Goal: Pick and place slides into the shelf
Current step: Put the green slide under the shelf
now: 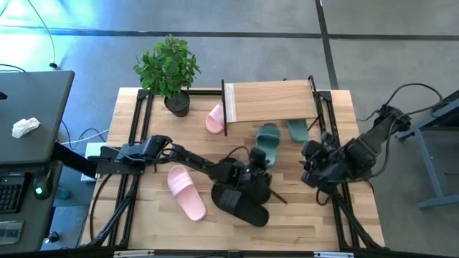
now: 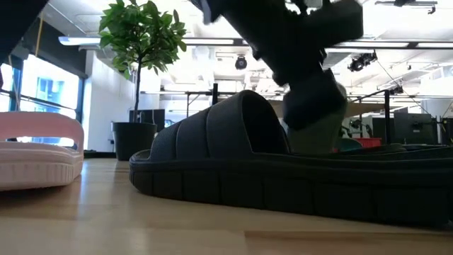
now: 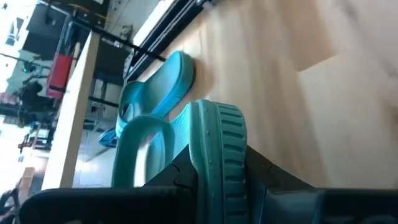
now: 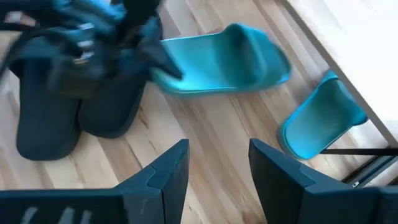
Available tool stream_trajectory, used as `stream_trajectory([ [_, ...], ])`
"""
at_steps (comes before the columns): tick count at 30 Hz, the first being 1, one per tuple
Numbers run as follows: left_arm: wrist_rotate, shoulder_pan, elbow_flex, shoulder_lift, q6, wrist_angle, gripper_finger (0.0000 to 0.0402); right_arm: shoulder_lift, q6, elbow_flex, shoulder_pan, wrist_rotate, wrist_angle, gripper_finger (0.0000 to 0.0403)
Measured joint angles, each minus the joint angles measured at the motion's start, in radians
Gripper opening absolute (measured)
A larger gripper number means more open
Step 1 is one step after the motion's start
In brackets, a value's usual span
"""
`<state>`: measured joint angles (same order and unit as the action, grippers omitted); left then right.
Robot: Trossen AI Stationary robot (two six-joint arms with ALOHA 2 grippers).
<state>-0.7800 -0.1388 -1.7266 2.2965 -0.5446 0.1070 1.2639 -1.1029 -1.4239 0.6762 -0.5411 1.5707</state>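
Note:
My left gripper point(image 1: 257, 168) reaches across mid-table and is shut on a teal slide point(image 1: 267, 142), just in front of the shelf point(image 1: 269, 100). A second teal slide point(image 4: 323, 121) lies partly under the shelf's board. One pink slide point(image 1: 215, 118) rests by the shelf's left leg, and another point(image 1: 186, 192) lies on the near left of the table. Two black slides point(image 1: 240, 203) lie side by side near the front. My right gripper point(image 4: 217, 165) hangs open over the table's right side, with nothing between its fingers. My left gripper pinches the teal slide's sole at one end, its rim point(image 3: 217, 162) between the two fingers. The fingers come slanting down from the table's near left. The strap point(image 3: 140, 149) shows beside the fingers. Whether the slide is clear of the table, I cannot tell.
A potted plant point(image 1: 170, 72) stands at the table's far left corner. Black frame rails point(image 1: 136, 136) run along the table's left and right sides. Bare wood shows between the black slides and my right gripper point(image 1: 312, 168).

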Motion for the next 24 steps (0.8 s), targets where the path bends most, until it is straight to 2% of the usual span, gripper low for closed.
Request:
stream_trajectory([
  [3, 0.001, 0.031, -0.025, 0.032, 0.003, -0.003, 0.0049, 0.035, 0.0, 0.0, 0.038, -0.004, 0.0, 0.0155],
  [6, 0.009, 0.059, -0.048, 0.057, 0.006, -0.002, 0.0049, 0.062, -0.043, 0.025, 0.101, -0.05, -0.004, 0.0155],
  [8, 0.024, 0.073, -0.051, 0.059, 0.004, -0.005, 0.0049, 0.064, -0.116, 0.083, 0.143, -0.058, -0.002, 0.0155],
  [12, 0.03, 0.099, -0.051, 0.059, 0.003, -0.011, 0.0049, 0.063, -0.29, 0.255, 0.229, 0.011, -0.018, 0.0155],
  [16, 0.086, 0.132, -0.051, 0.059, 0.003, -0.059, 0.0049, 0.063, -0.381, 0.409, 0.302, 0.044, -0.15, 0.0155],
  [20, 0.1, 0.161, -0.051, 0.059, 0.003, -0.072, 0.0049, 0.063, -0.379, 0.526, 0.324, 0.043, -0.321, 0.0155],
  [24, 0.101, 0.194, -0.052, 0.07, 0.031, -0.077, 0.0049, 0.063, -0.356, 0.605, 0.324, 0.037, -0.421, 0.0155],
])
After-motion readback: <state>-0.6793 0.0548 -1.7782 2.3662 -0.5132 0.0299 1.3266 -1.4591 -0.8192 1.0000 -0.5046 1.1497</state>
